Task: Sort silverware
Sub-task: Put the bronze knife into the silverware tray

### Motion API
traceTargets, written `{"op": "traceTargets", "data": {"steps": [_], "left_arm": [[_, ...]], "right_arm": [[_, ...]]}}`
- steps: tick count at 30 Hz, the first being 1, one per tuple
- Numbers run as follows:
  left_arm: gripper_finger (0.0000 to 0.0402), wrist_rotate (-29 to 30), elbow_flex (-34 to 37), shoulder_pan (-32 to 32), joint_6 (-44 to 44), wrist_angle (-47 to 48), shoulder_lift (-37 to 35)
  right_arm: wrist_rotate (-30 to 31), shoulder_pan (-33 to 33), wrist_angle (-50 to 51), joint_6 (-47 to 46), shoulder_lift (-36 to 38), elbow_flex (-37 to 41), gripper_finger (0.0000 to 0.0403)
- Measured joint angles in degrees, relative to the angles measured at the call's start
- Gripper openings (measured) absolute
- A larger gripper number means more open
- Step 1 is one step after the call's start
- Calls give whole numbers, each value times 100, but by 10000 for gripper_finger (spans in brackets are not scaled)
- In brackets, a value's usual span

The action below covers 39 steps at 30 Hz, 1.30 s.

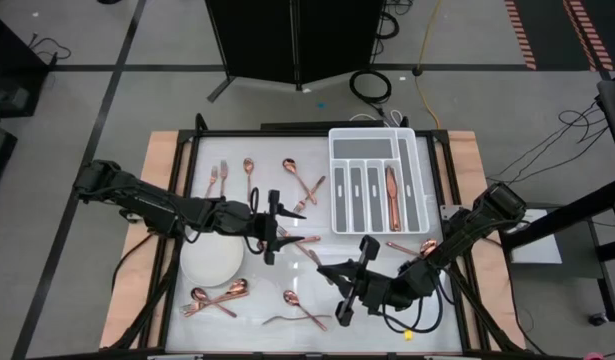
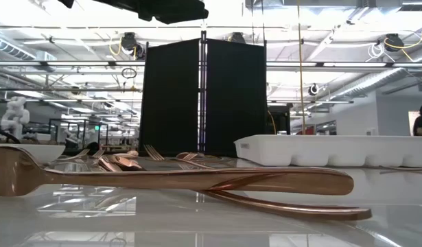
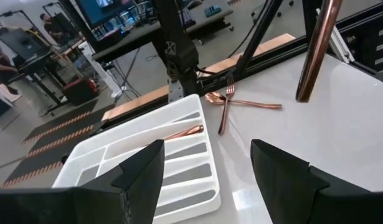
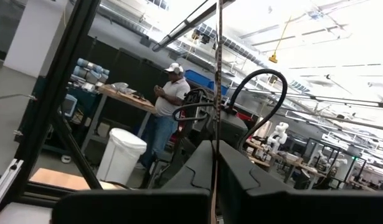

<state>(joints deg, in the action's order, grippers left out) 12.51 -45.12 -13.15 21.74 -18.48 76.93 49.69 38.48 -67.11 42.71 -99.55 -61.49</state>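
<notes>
Copper silverware lies scattered on the white table: forks and spoons at the far left (image 1: 249, 172), spoons near the front (image 1: 215, 297), and a fork and spoon beside the tray (image 3: 228, 102). One piece (image 1: 392, 185) lies in the white tray (image 1: 375, 178). My left gripper (image 1: 277, 228) hovers open mid-table with nothing between its fingers (image 3: 207, 155). My right gripper (image 1: 325, 268) is shut on a slim piece (image 4: 217, 74). In the left wrist view a copper piece (image 3: 316, 50) stands steeply in the air, with its holder outside that picture. My right gripper pinches a slim copper piece (image 4: 216, 134) between its two fingers. The piece shows edge-on and runs across the fingers, out past the picture's top. The fingers point about level toward the table's left. Which part of the piece they have cannot be told.
A round white plate (image 1: 212, 262) sits just nearside of my left arm. One fork (image 2: 169, 180) lies close in front of the low camera. Wooden boards (image 1: 159, 200) flank the table. A person stands in the room beyond, in the right wrist view.
</notes>
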Motion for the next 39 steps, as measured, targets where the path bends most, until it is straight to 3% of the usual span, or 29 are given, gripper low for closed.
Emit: {"op": "traceTargets", "data": {"steps": [6,8,13,15,27,39], "left_arm": [[238,0,0,0,-3,2,0],[238,1,0,0,-4,0,0],[238,187,0,0,-4,-6,0],[238,217,0,0,-4,-13,0],[238,254,0,2,-17,-48,0],[238,254,0,4,-3,-50,0]], "right_arm": [[282,0,-65,72,0,0,0],[938,15,-301,356,30,0,0],[3391,-35,-454,1068,387,-5,0],[3958,-150,-224,954,528,42,0],[4026,-819,-44,665,1304,693,0],[3996,-997,-34,-1248,2237,2270,0]]}}
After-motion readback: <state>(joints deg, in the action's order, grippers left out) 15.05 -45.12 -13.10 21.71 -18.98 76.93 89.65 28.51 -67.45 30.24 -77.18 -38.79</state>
